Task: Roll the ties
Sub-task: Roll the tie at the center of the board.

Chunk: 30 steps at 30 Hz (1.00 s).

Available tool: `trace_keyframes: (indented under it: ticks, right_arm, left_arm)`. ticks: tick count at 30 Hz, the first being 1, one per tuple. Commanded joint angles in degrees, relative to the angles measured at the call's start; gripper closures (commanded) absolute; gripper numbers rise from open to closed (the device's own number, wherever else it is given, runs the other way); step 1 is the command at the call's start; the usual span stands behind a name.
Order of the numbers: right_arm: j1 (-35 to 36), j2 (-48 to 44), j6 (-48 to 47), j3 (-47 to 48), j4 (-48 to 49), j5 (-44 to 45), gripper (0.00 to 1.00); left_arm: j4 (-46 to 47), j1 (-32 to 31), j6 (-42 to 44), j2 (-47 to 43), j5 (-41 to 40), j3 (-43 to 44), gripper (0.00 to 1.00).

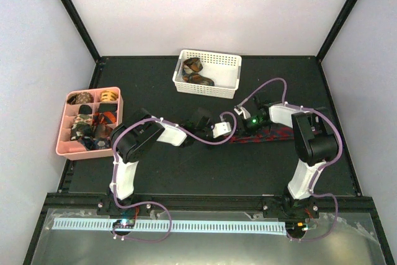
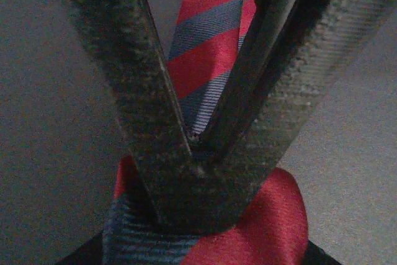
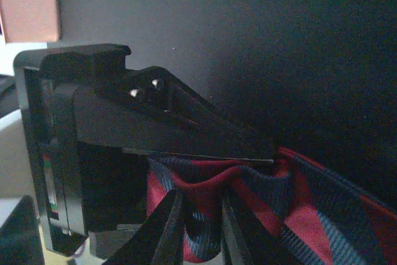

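A red-and-blue striped tie (image 2: 201, 54) was seen lying on the black table (image 1: 186, 172), a little toward three o'clock from the table's middle and stretched along the nine-to-three line. Its nine o'clock end was held by the left gripper (image 2: 193, 153). In the left wrist view the two fingers were drawn together to a point with the cloth pinched between them. A folded length of the tie showed in the gap above, and a broader, glossy part bulged out below.

The right gripper (image 3: 201, 198) was placed just beside it, on the three o'clock side. In the right wrist view its fingers (image 3: 162, 231) were set either side of a raised fold of the tie, and the narrow gap was filled with fabric. Whether the fold was truly clamped or only straddled could not be told. The black body of the left gripper was seen close in front of them, lying over the bunched cloth, and the rest of the tie ran off toward four o'clock in that view.

A pink compartment tray (image 1: 62, 148) was stood at nine o'clock on the table, and rolled ties (image 1: 93, 130) in brown, orange and dark patterns were packed into its sections. A white slotted basket (image 1: 208, 89) was placed at twelve o'clock, with patterned ties (image 1: 197, 72) heaped in its nine o'clock half. Purple cables (image 1: 205, 139) were looped along both arms.
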Motion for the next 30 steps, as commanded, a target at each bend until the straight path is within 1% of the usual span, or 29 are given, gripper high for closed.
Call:
trace_keyframes:
  ticks: [1,2,3,6,8,10,12,15,19,22,27,30]
  right_arm:
    - [0.3,1.3,-2.0,0.6,-2.1,4.0,0.91]
    - [0.2,1.2,-2.5,0.6,-2.4,4.7,0.96]
    - [-0.1,1.2,-2.9,0.4,-2.7,5.5,0.98]
    - [-1.0,1.6,-4.3,-0.4,-3.8,7.6,0.98]
    - [-1.3,1.9,-5.2,-1.1,-4.3,9.3,0.98]
    - [-1.4,1.6,-5.7,-2.1,-3.9,11.7,0.98]
    - [-1.4,1.0,-5.6,-3.1,-3.1,14.5,0.98]
    - [-1.3,1.0,-5.3,-3.7,-2.5,17.9,0.98]
    - [-0.3,1.4,-4.9,-3.5,-2.2,20.8,0.98]
    - [1.3,1.9,-4.9,-3.7,-1.3,21.7,0.98]
    - [3.5,5.8,-3.4,-1.5,-0.6,19.1,0.98]
    - [4.3,6.7,-2.3,-0.9,0.4,18.1,0.98]
  left_arm:
    - [-11.5,0.0,1.7,2.6,-5.6,-1.5,0.65]
    - [-11.4,0.0,1.7,2.5,-5.7,-1.6,0.65]
    - [-11.3,0.0,1.7,2.4,-5.8,-1.7,0.65]
    - [-10.9,0.2,0.1,2.1,-6.1,-1.5,0.61]
    - [-10.1,0.8,-1.4,1.7,-4.9,-1.6,0.54]
    - [-7.0,1.6,-2.8,0.1,-2.1,-2.9,0.40]
    - [-1.7,2.5,-4.4,-2.2,1.4,-5.1,0.28]
    - [7.6,3.3,-5.9,-5.4,3.2,-9.1,0.19]
    - [18.2,4.6,-6.6,-8.8,3.8,-15.8,0.14]
    - [21.2,6.0,-7.6,-9.6,5.2,-18.3,0.13]
    - [25.6,6.4,-8.7,-6.7,9.1,-17.9,0.12]
    - [28.3,5.8,-9.6,-3.9,10.0,-16.5,0.11]
